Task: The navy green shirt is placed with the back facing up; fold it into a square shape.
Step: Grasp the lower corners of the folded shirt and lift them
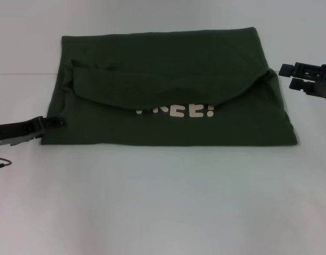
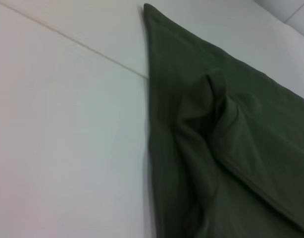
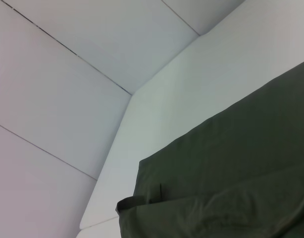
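The desk point(image 1: 163, 212) carries the shirt point(image 1: 168, 69), which lies across its far middle as a wide rectangle, longer side to side than front to back. An upper layer is folded toward the near edge and ends in a curved hem; pale lettering point(image 1: 176, 111) shows partly below that hem. Judged from this layout, the lengthwise folds are done and the step in hand is the crosswise fold that brings the rectangle to a square. The left hand point(image 1: 59, 121) sits at the shirt's near left edge, fingers apart, with no cloth visibly between them. The right hand point(image 1: 288, 76) hovers just off the right edge, fingers apart, empty. The next move calls for gripping one short side at its corners and carrying it across evenly.
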{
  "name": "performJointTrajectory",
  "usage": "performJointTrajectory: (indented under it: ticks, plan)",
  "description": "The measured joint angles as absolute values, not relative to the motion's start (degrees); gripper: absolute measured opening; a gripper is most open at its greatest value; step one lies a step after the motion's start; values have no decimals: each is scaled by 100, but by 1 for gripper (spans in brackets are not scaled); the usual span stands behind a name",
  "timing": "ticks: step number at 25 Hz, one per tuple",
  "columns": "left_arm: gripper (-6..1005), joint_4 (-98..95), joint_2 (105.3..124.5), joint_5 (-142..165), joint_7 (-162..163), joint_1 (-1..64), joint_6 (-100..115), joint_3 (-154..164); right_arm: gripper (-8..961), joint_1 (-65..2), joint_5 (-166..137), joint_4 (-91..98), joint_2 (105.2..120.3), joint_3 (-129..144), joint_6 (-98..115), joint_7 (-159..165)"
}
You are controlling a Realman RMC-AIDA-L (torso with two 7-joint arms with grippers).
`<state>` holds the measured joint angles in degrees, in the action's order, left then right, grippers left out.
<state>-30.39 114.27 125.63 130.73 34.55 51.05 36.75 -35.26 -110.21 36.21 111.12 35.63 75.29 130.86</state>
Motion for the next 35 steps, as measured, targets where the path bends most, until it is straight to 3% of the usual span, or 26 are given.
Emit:
performJointTrajectory:
  ticks: [15,20,35]
  plan:
    - [821,-2988,11495,12609,13166,3551,4881,3908,737,-3512,-11016,3621,11100,3413,7571,13079]
    - [635,-3029,11496,12617,13173,3563,4823,3911,737,-3494,-11012,3621,11100,3367,7585,13071]
    - [626,-3033,11493,12624,13322,3595,4851,4215,736,-3476,-10951,3621,11106,3319,7603,13069]
